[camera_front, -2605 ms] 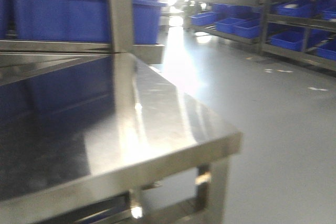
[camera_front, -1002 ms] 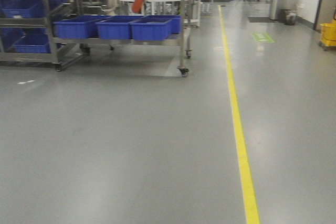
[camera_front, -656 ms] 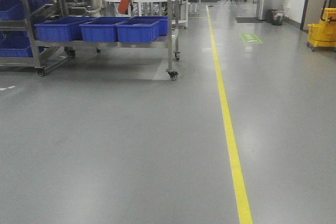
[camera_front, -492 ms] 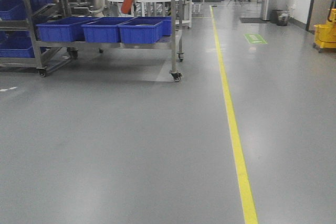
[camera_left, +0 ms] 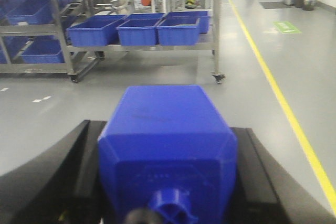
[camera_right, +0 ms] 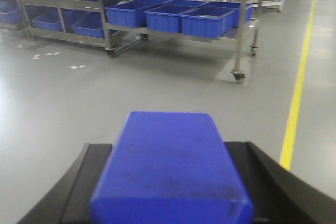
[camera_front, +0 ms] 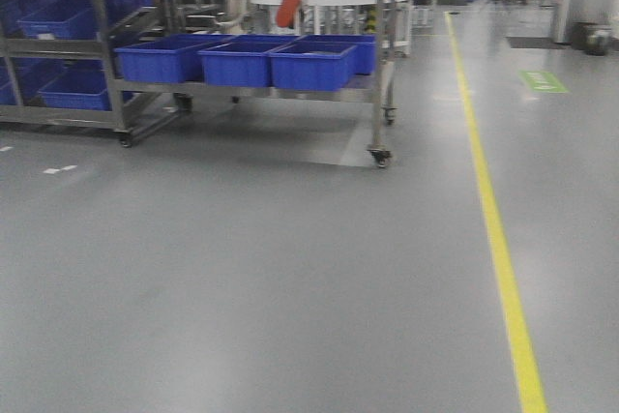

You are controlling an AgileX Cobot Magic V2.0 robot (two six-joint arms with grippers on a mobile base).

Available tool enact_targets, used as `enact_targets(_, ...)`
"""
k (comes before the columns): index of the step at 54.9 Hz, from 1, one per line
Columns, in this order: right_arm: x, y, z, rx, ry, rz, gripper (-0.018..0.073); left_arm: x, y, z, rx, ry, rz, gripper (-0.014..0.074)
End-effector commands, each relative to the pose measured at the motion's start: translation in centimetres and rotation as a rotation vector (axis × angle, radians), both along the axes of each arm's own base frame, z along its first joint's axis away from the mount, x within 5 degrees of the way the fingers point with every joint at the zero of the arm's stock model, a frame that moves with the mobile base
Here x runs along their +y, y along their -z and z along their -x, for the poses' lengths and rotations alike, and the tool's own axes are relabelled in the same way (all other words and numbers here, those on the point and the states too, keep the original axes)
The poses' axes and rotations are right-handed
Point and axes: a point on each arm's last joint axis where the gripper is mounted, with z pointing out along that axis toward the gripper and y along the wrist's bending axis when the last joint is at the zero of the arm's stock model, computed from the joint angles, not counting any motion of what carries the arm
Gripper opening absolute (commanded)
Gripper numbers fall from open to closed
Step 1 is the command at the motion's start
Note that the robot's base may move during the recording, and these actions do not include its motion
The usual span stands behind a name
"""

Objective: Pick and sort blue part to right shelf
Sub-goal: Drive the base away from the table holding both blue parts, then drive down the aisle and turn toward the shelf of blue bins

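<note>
The left hand was closed on a blue part, its black fingers pressed against the part's two sides. The part was a blocky piece with slanted corners and a small round nub at its near end. The right hand was likewise clamped on a second part, a plain blue block with a flat top, with a black finger on each side. Both parts were held above the grey floor, well short of the shelf. The shelf was a steel-framed rack on casters that stood left of centre in the front view. Open-top blue bins sat side by side on its lower level, and more blue bins stood along the top. A similar rack with blue bins stood further left, just beside it. Both wrist views looked over the held parts toward the same shelf, with bare floor in between. A yellow line ran along the floor from near to far on the right side, passing to the right of the shelf. A green floor mark lay beyond the line at the far right. Small white marks dotted the floor at the left. The front view showed neither hand.
</note>
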Motion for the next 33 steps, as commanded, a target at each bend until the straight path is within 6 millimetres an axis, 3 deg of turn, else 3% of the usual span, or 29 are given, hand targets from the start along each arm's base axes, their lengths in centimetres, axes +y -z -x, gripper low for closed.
enact_targets(1,-0.19,-1.83,0.60,-0.134,0.002,-0.015,0.0300,-0.07,-1.67,0.08,-0.102,0.009,0.008,0.0335)
enact_targets(33,-0.19,-1.83,0.60,-0.134,0.002,-0.015,0.0300,-0.07,-1.67,0.08,-0.102,0.009,0.008,0.0335)
